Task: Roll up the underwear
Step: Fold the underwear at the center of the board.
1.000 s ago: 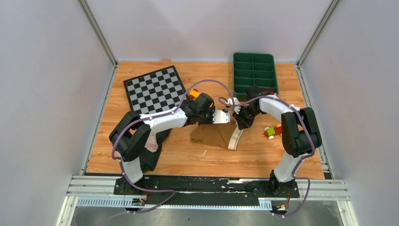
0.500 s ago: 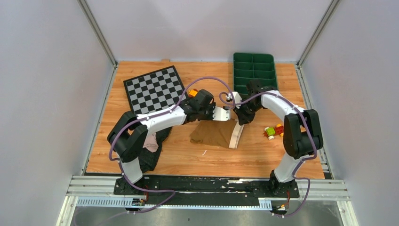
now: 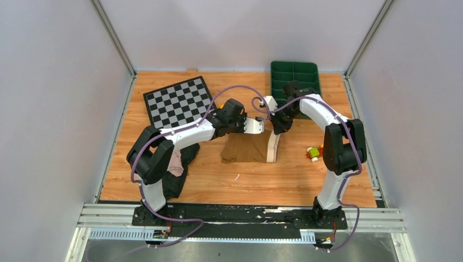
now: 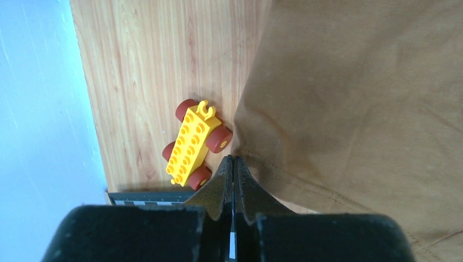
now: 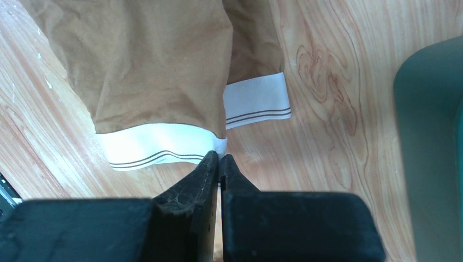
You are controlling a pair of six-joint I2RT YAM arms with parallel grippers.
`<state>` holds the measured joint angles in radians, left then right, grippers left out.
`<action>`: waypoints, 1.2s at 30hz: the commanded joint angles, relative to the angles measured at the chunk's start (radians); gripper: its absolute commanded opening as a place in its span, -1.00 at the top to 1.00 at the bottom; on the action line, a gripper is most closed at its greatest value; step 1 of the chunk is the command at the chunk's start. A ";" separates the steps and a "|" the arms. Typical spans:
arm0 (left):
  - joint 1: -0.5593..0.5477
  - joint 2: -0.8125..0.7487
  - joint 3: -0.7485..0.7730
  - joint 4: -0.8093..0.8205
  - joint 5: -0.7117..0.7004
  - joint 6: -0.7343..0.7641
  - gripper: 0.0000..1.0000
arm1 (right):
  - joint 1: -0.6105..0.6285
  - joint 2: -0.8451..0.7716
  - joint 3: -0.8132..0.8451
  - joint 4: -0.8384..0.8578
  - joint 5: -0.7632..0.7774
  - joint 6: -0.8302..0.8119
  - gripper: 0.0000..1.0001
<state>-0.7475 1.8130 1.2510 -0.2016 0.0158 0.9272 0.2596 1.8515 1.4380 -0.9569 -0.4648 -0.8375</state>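
The tan-brown underwear lies mid-table, its cream waistband on the right side. My left gripper is shut on the cloth's far-left hem corner. My right gripper is shut on the far corner of the waistband, where a white tip of it shows between the fingertips. The cloth hangs away from the right jaws toward the table. The black underwear and the pale pink one lie bunched together under the left arm.
A yellow toy car with red wheels sits on the wood just left of the held hem. The checkerboard mat lies at the far left and a green compartment tray at the far right. Small toy bricks rest right of the waistband.
Both grippers have moved toward the far edge, drawing the tan underwear's far edge with them. The cloth now lies straighter and flatter.
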 commanded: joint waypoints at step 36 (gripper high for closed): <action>0.075 -0.021 -0.015 0.050 -0.014 -0.021 1.00 | 0.075 0.112 0.091 -0.029 -0.092 0.020 0.93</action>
<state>-0.6991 1.8084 1.1740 -0.1814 0.0189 0.8898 0.3290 1.9881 1.4662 -0.9680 -0.5255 -0.8055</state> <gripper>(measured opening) 0.007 0.046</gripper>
